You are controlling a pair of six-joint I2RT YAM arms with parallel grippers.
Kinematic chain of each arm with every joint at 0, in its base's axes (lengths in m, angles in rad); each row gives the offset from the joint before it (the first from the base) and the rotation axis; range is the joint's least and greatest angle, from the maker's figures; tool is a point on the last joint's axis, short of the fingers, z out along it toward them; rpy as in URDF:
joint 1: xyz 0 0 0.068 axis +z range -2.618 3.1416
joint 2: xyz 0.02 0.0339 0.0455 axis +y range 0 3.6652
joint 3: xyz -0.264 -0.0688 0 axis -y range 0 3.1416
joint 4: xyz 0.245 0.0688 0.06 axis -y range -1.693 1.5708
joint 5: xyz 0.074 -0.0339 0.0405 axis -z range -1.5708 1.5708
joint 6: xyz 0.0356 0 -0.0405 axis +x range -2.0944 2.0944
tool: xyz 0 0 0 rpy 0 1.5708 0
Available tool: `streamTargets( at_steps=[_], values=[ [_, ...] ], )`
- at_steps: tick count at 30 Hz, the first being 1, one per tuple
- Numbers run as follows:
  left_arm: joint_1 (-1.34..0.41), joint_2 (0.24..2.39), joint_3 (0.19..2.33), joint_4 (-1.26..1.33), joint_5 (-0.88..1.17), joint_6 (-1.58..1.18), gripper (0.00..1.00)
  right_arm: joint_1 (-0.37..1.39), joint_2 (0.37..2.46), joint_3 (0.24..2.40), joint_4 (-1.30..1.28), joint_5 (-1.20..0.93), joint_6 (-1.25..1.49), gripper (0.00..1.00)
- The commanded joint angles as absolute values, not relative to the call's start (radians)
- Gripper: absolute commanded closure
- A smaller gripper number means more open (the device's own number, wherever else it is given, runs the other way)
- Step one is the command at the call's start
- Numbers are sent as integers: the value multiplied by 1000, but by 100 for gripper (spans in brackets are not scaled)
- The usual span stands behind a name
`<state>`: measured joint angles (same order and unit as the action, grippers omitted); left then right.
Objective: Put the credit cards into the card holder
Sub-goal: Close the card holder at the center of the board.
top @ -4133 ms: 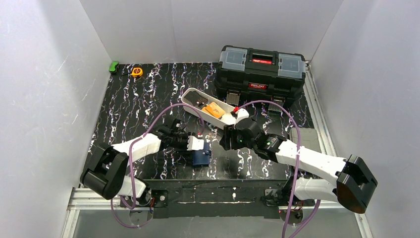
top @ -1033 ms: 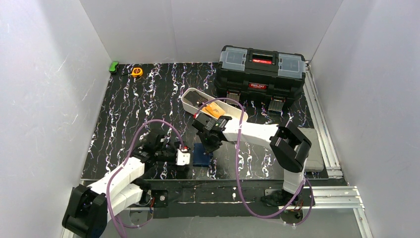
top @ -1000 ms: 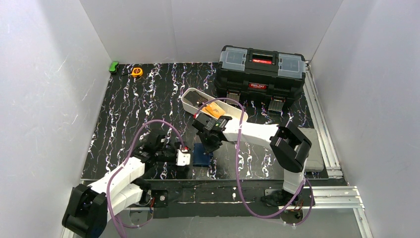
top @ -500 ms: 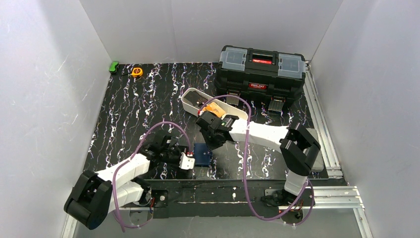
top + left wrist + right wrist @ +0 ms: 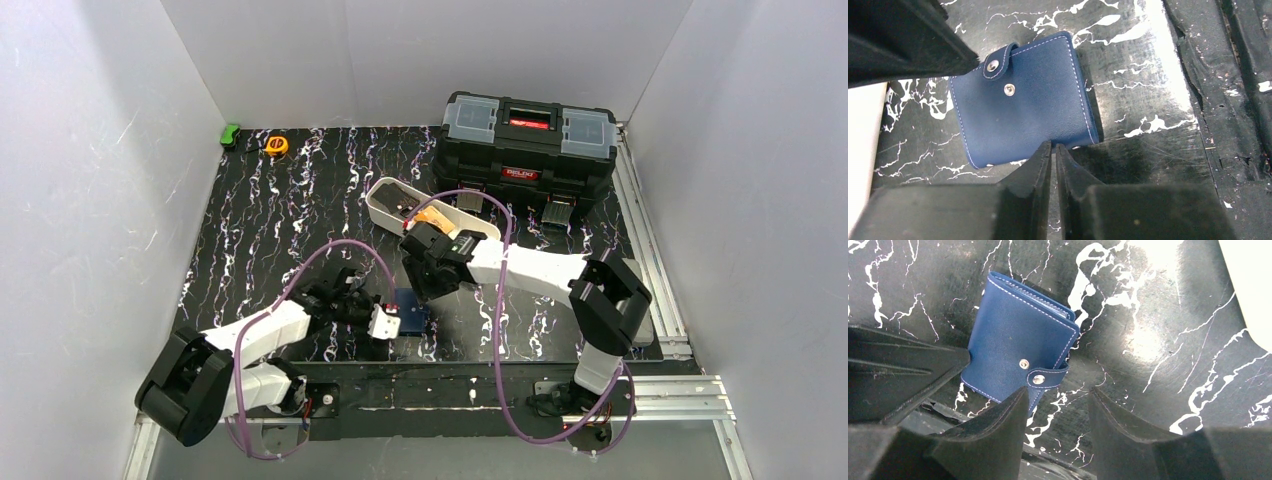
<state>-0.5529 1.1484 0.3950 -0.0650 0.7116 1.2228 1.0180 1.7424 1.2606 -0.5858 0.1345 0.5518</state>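
So the left gripper (image 5: pixel 1053 146) has its two matte black fingers pinched nearly together, just a thin slit between them. The tips sit right at the near edge of the card holder (image 5: pixel 1028 100), and we can't tell if they actually touch it. The holder is a small navy-blue folded wallet with a soft suede-ish grain and pale stitching round the rim. It has a rounded snap tab wrapping over one side, and two shiny metal snaps show, one on the tab and one on the cover. It lies flat on the glossy black tabletop with white marbled streaks (image 5: pixel 280 220), close to the front edge and between the two grippers. The right gripper (image 5: pixel 1058 392) hangs over it from the far side, its wedge-shaped black fingers standing moderately apart with only table between them and the tab just past one fingertip. From that wrist view we can see lighter blue layers peeking out along the wallet's open edge. Farther back is a long white oblong plastic tray (image 5: pixel 385 205) with an orange-yellow credit card (image 5: pixel 431 213) in it, partly hidden by the right arm. Behind that sits a chunky black plastic toolbox (image 5: pixel 530 140), and a small round yellow tape measure (image 5: pixel 277 145) lies in the far left corner.
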Motion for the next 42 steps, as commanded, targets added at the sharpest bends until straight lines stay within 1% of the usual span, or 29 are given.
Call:
streamTargets(
  at_steps=[1, 6, 12, 17, 19, 20, 22, 25, 27, 31, 32, 33, 34, 35, 39, 42],
  values=[
    [-580, 1143, 422, -89, 723, 1224, 95, 994, 1694, 1255, -584, 133, 575, 46],
    [-610, 1136, 414, -76, 693, 1207, 95, 971, 1658, 1214, -562, 118, 589, 46],
    [-609, 1094, 459, -59, 592, 1030, 98, 971, 1648, 1203, -554, 112, 585, 43],
    [-609, 1039, 500, -62, 517, 870, 100, 971, 1659, 1216, -554, 92, 577, 43],
    [-608, 1011, 487, 8, 423, 822, 100, 971, 1670, 1222, -552, 76, 579, 43],
    [-606, 992, 457, 89, 375, 812, 100, 972, 1681, 1228, -551, 64, 576, 43],
    [-579, 952, 410, 164, 333, 803, 100, 975, 1700, 1251, -559, 57, 570, 42],
    [-505, 925, 478, -9, 390, 713, 100, 984, 1720, 1279, -568, 57, 565, 40],
    [-418, 917, 531, -118, 451, 628, 94, 989, 1738, 1294, -581, 58, 566, 38],
    [-278, 906, 600, -269, 541, 542, 74, 1009, 1771, 1319, -604, 79, 566, 36],
    [-241, 904, 607, -303, 570, 531, 66, 1016, 1778, 1324, -605, 83, 564, 36],
    [-216, 900, 610, -340, 620, 547, 51, 1026, 1787, 1333, -607, 87, 562, 36],
    [-207, 893, 609, -404, 651, 596, 42, 1032, 1796, 1339, -612, 91, 560, 37],
    [-206, 881, 599, -448, 680, 650, 37, 1038, 1805, 1346, -614, 94, 560, 38],
    [-205, 824, 525, -476, 749, 831, 33, 1048, 1833, 1364, -623, 93, 563, 43],
    [-208, 803, 482, -459, 784, 954, 30, 1049, 1833, 1359, -623, 98, 572, 50]
  ],
)
